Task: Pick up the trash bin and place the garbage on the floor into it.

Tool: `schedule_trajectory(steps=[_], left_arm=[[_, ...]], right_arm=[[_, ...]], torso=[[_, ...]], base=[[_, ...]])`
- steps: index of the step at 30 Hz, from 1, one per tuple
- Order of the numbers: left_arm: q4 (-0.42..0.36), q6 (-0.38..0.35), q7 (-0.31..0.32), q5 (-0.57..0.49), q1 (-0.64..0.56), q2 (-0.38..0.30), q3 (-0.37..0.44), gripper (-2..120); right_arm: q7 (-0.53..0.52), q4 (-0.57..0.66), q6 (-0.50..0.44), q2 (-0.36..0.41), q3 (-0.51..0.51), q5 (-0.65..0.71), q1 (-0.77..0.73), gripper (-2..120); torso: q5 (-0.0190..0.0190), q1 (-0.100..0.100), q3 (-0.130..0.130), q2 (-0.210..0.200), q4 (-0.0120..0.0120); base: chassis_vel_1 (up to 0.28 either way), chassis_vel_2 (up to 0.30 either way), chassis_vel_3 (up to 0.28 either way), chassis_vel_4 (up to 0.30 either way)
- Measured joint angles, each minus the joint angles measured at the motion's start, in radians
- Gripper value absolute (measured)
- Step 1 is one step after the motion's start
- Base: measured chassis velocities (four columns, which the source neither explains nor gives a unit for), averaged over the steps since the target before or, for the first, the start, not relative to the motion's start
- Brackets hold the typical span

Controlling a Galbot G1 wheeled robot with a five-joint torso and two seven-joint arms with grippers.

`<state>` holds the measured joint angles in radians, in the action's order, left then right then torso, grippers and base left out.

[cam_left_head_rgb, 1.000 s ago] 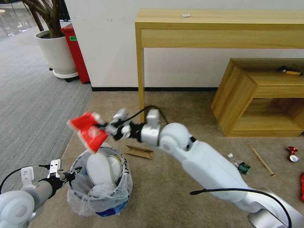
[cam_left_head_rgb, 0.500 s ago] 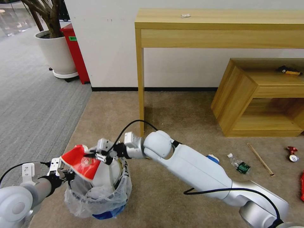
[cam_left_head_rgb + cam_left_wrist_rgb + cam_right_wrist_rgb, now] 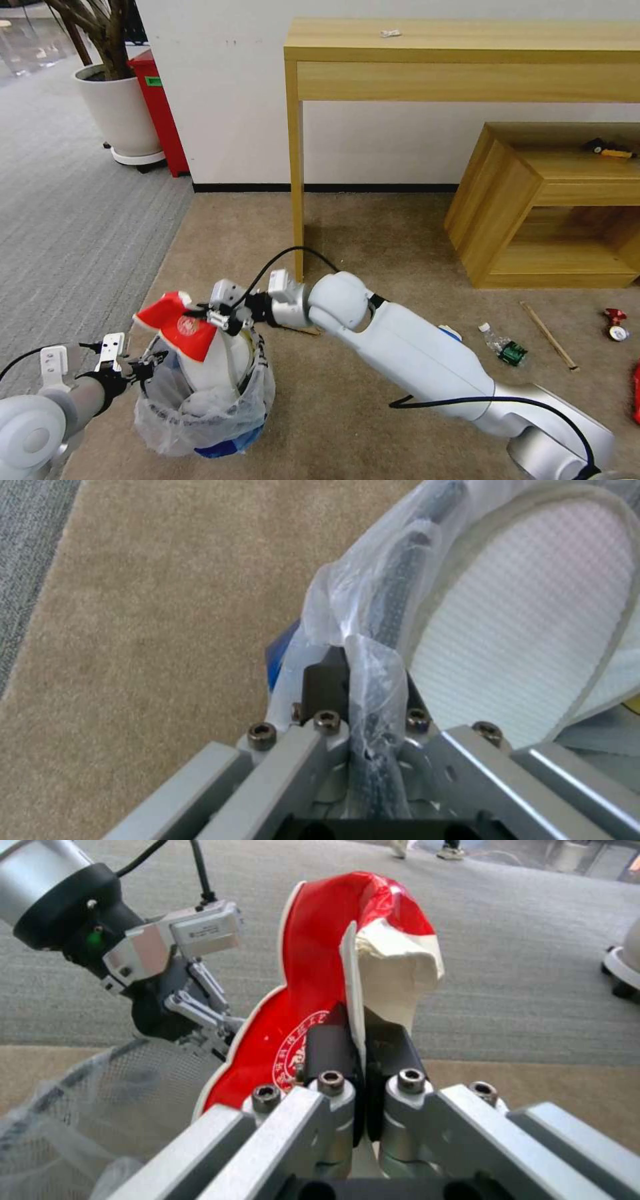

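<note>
Nearest, the left gripper is clamped on the left rim of the trash bin, its fingers pinching rim and plastic liner together; a white insole stands inside the bin against that rim. Directly above the bin's opening, the right gripper is closed tight on the crushed red-white cup, pads squeezing the cup's folded edge. The cup hangs over the rim, not yet inside. The bin sits on the beige floor. Farther right, a small bottle, a stick and a red can lie well apart on the carpet. Beyond them stand a wooden table and a low shelf.
</note>
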<state>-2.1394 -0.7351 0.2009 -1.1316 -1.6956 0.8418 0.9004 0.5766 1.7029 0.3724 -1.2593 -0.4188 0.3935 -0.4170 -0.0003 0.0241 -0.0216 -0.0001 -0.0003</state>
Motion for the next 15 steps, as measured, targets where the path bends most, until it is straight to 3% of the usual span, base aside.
schedule_trajectory(steps=[7, 15], left_arm=[[0.011, 0.000, -0.003, -0.002, 0.007, -0.004, 0.011, 0], [-0.012, 0.000, -0.002, -0.022, -0.002, -0.012, 0.038, 0]], right_arm=[[0.081, 0.018, -0.001, 0.029, -0.029, -0.052, -0.009, 0], [0.104, -0.044, -0.009, -0.007, -0.099, -0.143, -0.021, 0]], torso=[[0.0000, 0.000, 0.000, 0.000, 0.0000], [-0.0001, 0.000, 0.000, 0.000, 0.0002]], base=[[0.000, 0.000, 0.000, 0.000], [0.000, 0.000, 0.000, 0.000]])
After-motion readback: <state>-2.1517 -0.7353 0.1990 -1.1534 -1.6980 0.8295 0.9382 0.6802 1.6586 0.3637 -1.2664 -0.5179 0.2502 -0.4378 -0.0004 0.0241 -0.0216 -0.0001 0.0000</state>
